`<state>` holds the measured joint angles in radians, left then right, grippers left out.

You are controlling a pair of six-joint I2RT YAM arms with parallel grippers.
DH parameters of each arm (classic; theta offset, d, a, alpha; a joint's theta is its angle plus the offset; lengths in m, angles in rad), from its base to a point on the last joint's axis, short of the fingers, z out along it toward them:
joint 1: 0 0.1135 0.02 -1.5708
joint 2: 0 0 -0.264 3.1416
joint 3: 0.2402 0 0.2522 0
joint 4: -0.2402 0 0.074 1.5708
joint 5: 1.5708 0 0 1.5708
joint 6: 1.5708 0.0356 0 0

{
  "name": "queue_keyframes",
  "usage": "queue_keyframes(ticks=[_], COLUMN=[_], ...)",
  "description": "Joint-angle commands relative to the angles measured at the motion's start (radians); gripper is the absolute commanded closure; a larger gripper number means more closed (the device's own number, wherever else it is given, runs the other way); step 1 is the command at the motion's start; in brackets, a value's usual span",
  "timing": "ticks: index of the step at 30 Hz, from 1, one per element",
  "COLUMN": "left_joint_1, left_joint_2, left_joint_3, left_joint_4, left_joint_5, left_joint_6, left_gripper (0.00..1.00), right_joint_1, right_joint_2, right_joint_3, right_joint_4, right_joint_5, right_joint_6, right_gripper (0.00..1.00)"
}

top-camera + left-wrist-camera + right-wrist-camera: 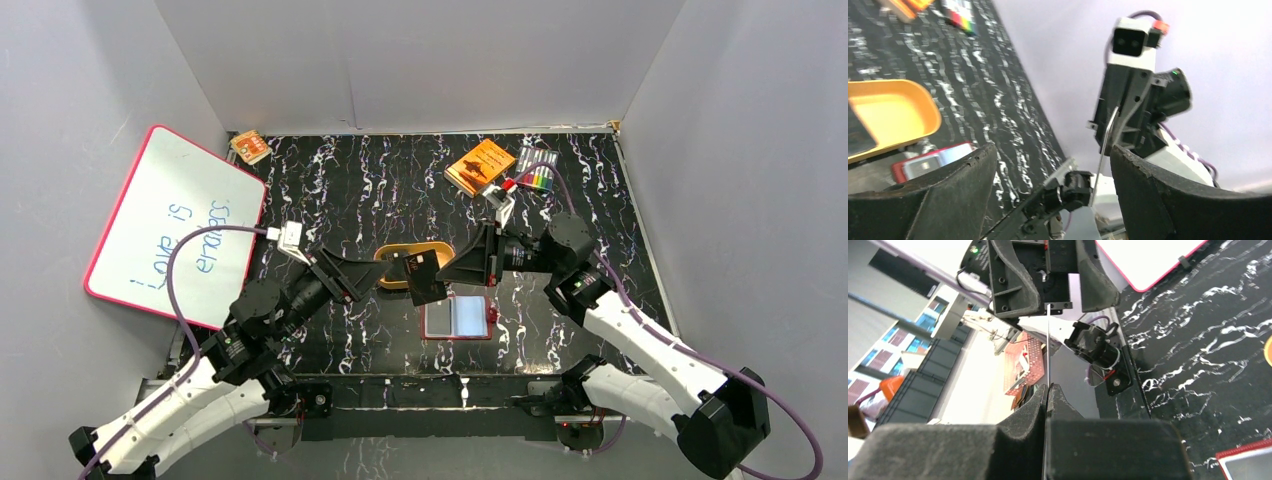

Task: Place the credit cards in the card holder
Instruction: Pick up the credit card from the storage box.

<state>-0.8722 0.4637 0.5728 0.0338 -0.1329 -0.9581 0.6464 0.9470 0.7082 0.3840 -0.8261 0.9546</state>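
My right gripper (447, 272) is shut on a black credit card (426, 279) and holds it in the air above the open card holder (457, 316), a dark red wallet with pale blue-grey pockets. In the right wrist view the card (1048, 340) shows edge-on, pinched between my fingertips (1048, 387). My left gripper (385, 277) faces it and is open. Its jaws stand wide either side of the card's free edge (1104, 145) without touching it. A dark flat shape (857, 134), perhaps a second card, lies in the tan tray (893, 107).
The tan oval tray (392, 251) sits just behind the two grippers. An orange box (480, 166) and a pack of coloured markers (535, 172) lie at the back right. A pink-framed whiteboard (175, 228) leans at the left. A small orange item (249, 147) lies at the back left.
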Motion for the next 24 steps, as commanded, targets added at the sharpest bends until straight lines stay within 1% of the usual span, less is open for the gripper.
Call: queue_keyframes(ticks=[1, 3, 6, 10, 13, 16, 20, 22, 24], left_joint_1=[0.002, 0.002, 0.002, 0.002, 0.002, 0.002, 0.002, 0.003, 0.002], left_joint_2=[0.034, 0.055, 0.075, 0.089, 0.132, 0.188, 0.22, 0.211, 0.199], left_joint_3=[-0.004, -0.004, -0.003, -0.022, -0.011, 0.004, 0.002, -0.008, -0.019], left_joint_4=[0.275, 0.325, 0.349, 0.417, 0.448, 0.469, 0.503, 0.52, 0.536], left_joint_5=[0.239, 0.293, 0.327, 0.37, 0.429, 0.48, 0.492, 0.485, 0.479], left_joint_6=[0.037, 0.044, 0.047, 0.02, 0.004, -0.011, -0.026, -0.028, -0.033], left_gripper=[0.2, 0.21, 0.23, 0.24, 0.26, 0.32, 0.45, 0.47, 0.48], right_joint_1=[-0.006, -0.006, -0.006, -0.007, -0.007, -0.004, -0.003, -0.003, -0.003], right_joint_2=[-0.019, -0.019, -0.018, -0.018, -0.014, -0.002, 0.001, -0.004, -0.009], right_joint_3=[-0.014, -0.012, -0.008, -0.005, -0.007, -0.002, -0.002, -0.006, -0.018], right_joint_4=[0.264, 0.303, 0.341, 0.315, 0.307, 0.308, 0.311, 0.319, 0.346], right_joint_5=[-0.112, -0.117, -0.124, -0.121, -0.114, -0.106, -0.101, -0.099, -0.099], right_joint_6=[0.091, 0.114, 0.137, 0.133, 0.13, 0.136, 0.134, 0.134, 0.148], right_gripper=[1.0, 1.0, 1.0, 1.0, 1.0, 1.0, 1.0, 1.0, 1.0])
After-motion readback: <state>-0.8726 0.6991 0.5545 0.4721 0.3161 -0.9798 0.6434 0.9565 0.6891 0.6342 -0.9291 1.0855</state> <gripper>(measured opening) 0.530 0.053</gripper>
